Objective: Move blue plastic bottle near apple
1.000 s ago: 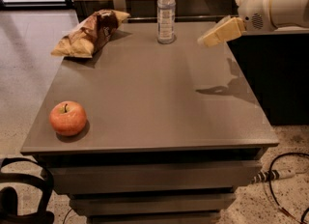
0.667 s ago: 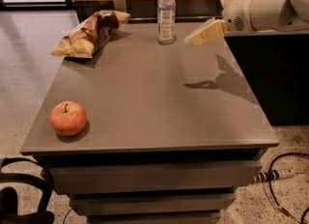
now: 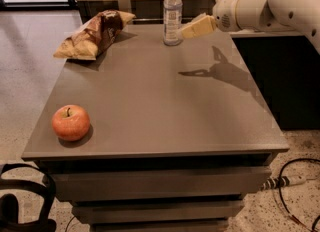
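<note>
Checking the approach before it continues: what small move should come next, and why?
Probably ease the tool toward the blue plastic bottle: it hovers just beside the upright bottle at the far edge of the table, apparently not yet gripping it, while the apple sits at the near corner.

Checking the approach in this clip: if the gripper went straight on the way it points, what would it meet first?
Probably the bottle: the gripper hangs just right of it, pointing left at its lower half. Depth is unclear, so it could pass in front.
</note>
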Robot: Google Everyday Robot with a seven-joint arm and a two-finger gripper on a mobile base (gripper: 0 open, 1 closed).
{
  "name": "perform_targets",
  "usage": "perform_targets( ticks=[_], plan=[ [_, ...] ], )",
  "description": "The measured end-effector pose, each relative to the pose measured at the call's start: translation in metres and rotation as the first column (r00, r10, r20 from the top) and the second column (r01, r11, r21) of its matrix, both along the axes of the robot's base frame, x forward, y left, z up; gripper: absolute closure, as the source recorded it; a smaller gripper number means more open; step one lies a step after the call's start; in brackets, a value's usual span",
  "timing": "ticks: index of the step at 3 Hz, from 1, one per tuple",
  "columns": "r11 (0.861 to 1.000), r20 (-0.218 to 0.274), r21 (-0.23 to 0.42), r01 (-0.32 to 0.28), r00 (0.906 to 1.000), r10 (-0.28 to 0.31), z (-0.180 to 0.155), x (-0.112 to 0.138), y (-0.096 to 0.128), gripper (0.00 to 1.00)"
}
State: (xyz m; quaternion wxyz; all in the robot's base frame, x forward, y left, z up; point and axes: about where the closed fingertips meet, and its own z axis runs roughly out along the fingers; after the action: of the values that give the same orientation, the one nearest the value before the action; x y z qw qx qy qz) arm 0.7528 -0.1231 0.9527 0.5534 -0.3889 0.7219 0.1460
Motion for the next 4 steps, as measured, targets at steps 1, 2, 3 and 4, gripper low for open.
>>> perform_targets(
  ticks=[1,2,3,4],
  plan=[
    [0.998,0.012,0.054,0.010,0.9999,-0.010,-0.004,0.028,0.007,0.00],
    [0.995,0.011,0.097,0.005,0.9999,-0.006,-0.010,0.049,0.019,0.00],
    [0.992,0.010,0.125,-0.010,0.9999,0.009,-0.016,0.063,0.036,0.00],
    [0.984,0.032,0.176,-0.041,0.9988,0.036,-0.027,0.090,0.063,0.00]
  ],
)
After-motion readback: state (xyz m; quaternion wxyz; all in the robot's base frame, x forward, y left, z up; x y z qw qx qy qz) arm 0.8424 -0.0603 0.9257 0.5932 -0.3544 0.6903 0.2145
